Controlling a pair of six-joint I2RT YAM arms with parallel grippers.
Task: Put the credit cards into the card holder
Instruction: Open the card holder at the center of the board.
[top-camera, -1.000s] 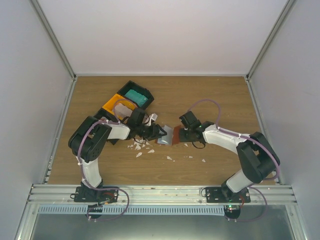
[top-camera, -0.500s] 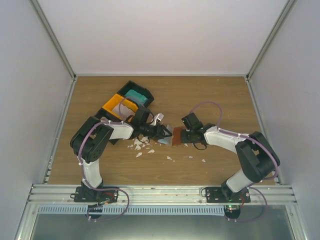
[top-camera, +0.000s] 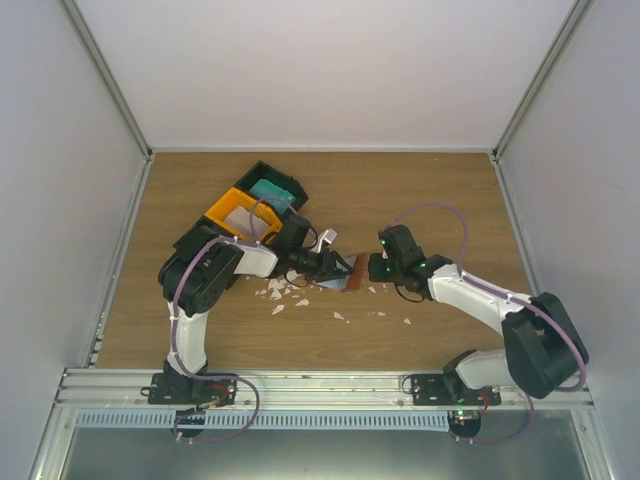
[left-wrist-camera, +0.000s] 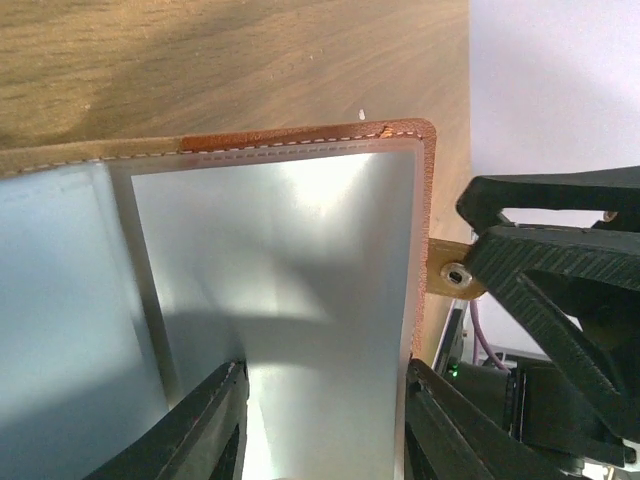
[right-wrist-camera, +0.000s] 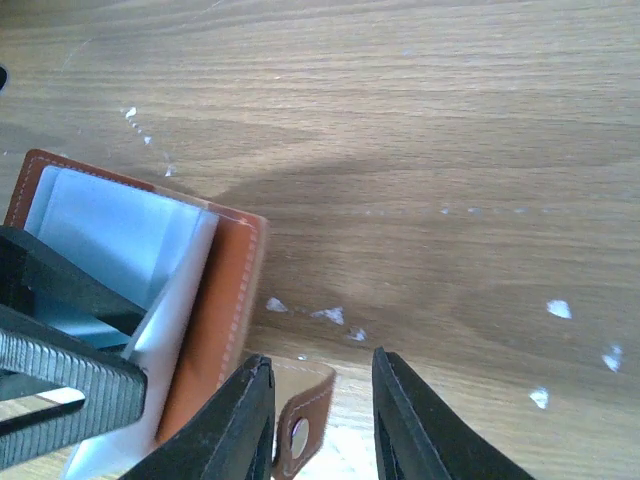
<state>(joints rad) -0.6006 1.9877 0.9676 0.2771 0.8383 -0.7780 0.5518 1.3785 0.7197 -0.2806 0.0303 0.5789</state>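
— While seating the whitish-grey credit card (left-wrist-camera: 280, 260) in the brown card holder (right-wrist-camera: 215, 300), mid-table, clamped across it with the left gripper (left-wrist-camera: 322, 380). Which step?
— Insertion, by the look. Slack-jawed right gripper (right-wrist-camera: 320, 370), straddling the snap tab (right-wrist-camera: 305, 420), gripping nothing. Next, probably: pin the holder, push deeper.

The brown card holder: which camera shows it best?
The right wrist view: the card holder shows its stitched brown face and snap tab. The left wrist view shows its stitched edge, clear window and snap tab; the top view, a small brown sliver.
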